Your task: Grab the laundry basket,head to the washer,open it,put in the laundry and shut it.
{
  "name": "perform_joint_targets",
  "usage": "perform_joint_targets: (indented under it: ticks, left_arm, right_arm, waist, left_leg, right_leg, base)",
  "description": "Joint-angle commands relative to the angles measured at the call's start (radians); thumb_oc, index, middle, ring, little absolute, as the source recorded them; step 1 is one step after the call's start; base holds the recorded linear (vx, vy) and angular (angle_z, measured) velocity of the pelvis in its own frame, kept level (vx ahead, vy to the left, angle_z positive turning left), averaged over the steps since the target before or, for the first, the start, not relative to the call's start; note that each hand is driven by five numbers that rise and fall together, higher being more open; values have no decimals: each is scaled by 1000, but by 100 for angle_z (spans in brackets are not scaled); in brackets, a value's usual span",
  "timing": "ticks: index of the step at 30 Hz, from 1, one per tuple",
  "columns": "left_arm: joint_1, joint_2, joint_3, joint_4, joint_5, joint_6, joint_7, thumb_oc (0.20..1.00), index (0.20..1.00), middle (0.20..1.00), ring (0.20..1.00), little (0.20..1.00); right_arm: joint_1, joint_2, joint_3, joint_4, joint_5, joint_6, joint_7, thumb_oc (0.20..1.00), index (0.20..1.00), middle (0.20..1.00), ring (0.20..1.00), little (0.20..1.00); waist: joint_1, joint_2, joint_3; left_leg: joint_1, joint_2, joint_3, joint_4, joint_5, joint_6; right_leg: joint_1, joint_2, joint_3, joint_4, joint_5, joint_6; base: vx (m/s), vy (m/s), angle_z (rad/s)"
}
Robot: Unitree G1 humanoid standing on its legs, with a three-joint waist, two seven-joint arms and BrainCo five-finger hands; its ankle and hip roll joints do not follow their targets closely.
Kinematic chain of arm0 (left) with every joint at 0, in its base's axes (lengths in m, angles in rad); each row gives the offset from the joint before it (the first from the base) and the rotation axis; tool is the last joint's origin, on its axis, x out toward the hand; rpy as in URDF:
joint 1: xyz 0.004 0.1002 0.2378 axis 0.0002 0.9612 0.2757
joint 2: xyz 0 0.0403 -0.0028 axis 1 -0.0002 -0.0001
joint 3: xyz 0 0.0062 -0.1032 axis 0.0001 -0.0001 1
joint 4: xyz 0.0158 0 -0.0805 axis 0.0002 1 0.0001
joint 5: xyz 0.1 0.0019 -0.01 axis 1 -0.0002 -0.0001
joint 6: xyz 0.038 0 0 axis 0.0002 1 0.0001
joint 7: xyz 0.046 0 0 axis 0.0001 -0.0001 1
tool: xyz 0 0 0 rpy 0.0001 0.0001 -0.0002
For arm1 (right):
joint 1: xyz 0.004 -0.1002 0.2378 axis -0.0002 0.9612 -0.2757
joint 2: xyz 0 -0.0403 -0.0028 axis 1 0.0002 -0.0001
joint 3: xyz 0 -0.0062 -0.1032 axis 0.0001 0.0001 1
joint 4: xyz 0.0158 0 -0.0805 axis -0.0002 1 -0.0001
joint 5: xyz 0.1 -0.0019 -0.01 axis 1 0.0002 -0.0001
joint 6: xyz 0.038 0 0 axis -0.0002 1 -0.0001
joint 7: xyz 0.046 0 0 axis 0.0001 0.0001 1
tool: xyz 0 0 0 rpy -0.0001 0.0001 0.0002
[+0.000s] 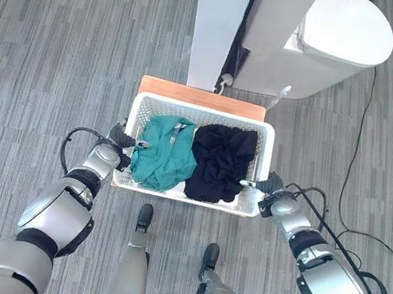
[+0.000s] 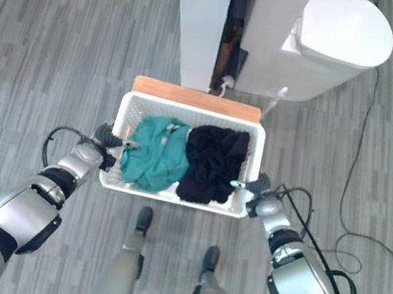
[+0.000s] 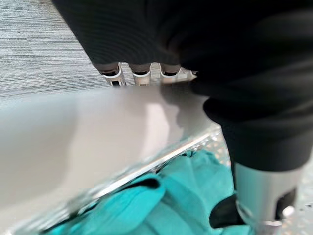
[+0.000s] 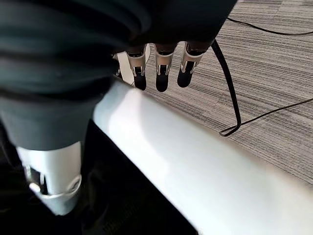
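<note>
A white mesh laundry basket (image 1: 203,109) sits straight ahead, holding a teal garment (image 1: 165,153) on its left and a black garment (image 1: 220,162) on its right. My left hand (image 1: 115,145) is open around the basket's left rim (image 3: 73,147): its fingers (image 3: 141,71) curl down outside the rim and its thumb (image 3: 259,196) reaches inside over the teal cloth. My right hand (image 1: 273,194) is open around the right rim (image 4: 195,166) the same way, fingers (image 4: 161,68) outside and thumb (image 4: 54,176) inside by the black cloth. The white toilet (image 1: 327,41) stands just beyond the basket.
A brown wooden board (image 1: 201,96) shows at the basket's far edge. A tall white panel (image 1: 219,22) stands left of the toilet. A thin black cord (image 1: 355,143) trails over the grey carpet on the right.
</note>
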Motion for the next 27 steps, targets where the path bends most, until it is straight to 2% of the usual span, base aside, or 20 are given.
perform_joint_targets:
  ticks: [1,5,6,7,8,15,16,18,20,21,27]
  left_arm:
    - [-107,-12,17,102,23,-20,-2,1000,1000,1000,1000,1000]
    - [-107,-12,17,100,20,-20,-4,1000,1000,1000,1000,1000]
    - [-105,-12,19,101,17,-21,-6,740,740,740,740,740]
    - [-103,-11,21,104,15,-21,-6,426,426,426,426,426]
    - [-101,-10,22,106,15,-21,-7,209,209,209,209,209]
    - [-87,10,17,140,76,-13,-11,200,200,200,200,200]
    - [-85,10,18,142,77,-14,-13,200,200,200,200,200]
    - [-80,8,16,143,83,-14,-19,200,200,200,200,200]
    - [-75,5,10,144,93,-14,-22,200,200,200,200,200]
    - [-73,4,7,145,100,-14,-22,200,200,200,200,200]
    - [-70,11,-12,124,134,-18,-20,200,200,200,200,200]
  right_arm:
    - [-1,-22,15,13,-12,-8,-3,1000,1000,1000,1000,1000]
    - [-1,-19,16,7,-8,-9,-2,1000,1000,1000,1000,1000]
    - [0,-19,15,5,-6,-10,-2,1000,1000,1000,1000,1000]
    - [2,-17,13,3,-3,-10,-2,1000,1000,1000,1000,1000]
    - [3,-17,11,2,0,-11,-3,1000,1000,1000,1000,1000]
    - [1,-20,8,-40,7,-21,-1,1000,1000,1000,1000,1000]
    - [0,-21,10,-41,5,-21,0,906,906,906,906,906]
    - [1,-24,15,-45,0,-20,7,658,658,658,658,658]
    - [1,-24,16,-43,3,-20,13,385,385,385,385,385]
    - [2,-24,16,-39,5,-20,16,200,200,200,200,200]
    - [1,-32,22,-44,-13,-22,17,200,200,200,200,200]
  waist:
    - [9,-34,-15]
    - [9,-35,-9]
    - [9,-35,-9]
    - [8,-35,-9]
    - [8,-35,-10]
    - [-1,-44,-8]
    - [-1,-44,-8]
    - [-1,-45,-6]
    - [0,-46,-5]
    - [0,-46,-4]
    - [4,-44,4]
  left_leg:
    - [-22,4,-24,97,-111,44]
    - [-24,4,-26,100,-111,44]
    - [-25,4,-26,100,-111,44]
    - [-25,3,-27,100,-111,44]
    - [-26,3,-27,100,-111,44]
    - [-39,4,-24,109,-113,47]
    - [-40,5,-25,110,-113,47]
    - [-43,6,-26,112,-114,47]
    - [-46,6,-26,112,-112,47]
    - [-46,6,-26,110,-112,47]
    - [-49,3,-31,100,-104,47]
  right_leg:
    - [-124,-50,0,60,59,-6]
    - [-128,-48,0,63,58,-7]
    - [-128,-48,2,63,58,-8]
    - [-129,-47,3,64,58,-8]
    - [-131,-47,3,64,58,-8]
    - [-148,-46,14,71,62,-8]
    - [-151,-46,15,72,62,-8]
    - [-153,-46,13,72,64,-9]
    - [-154,-46,12,71,65,-9]
    - [-155,-46,11,71,66,-10]
    - [-159,-46,9,68,67,-10]
  base:
    - [0,0,0]
    - [0,0,0]
    - [0,0,0]
    - [0,0,0]
    - [0,0,0]
    - [-1,3,-1]
    - [0,4,-7]
    - [3,2,-2]
    - [0,0,0]
    - [0,0,0]
    - [0,0,0]
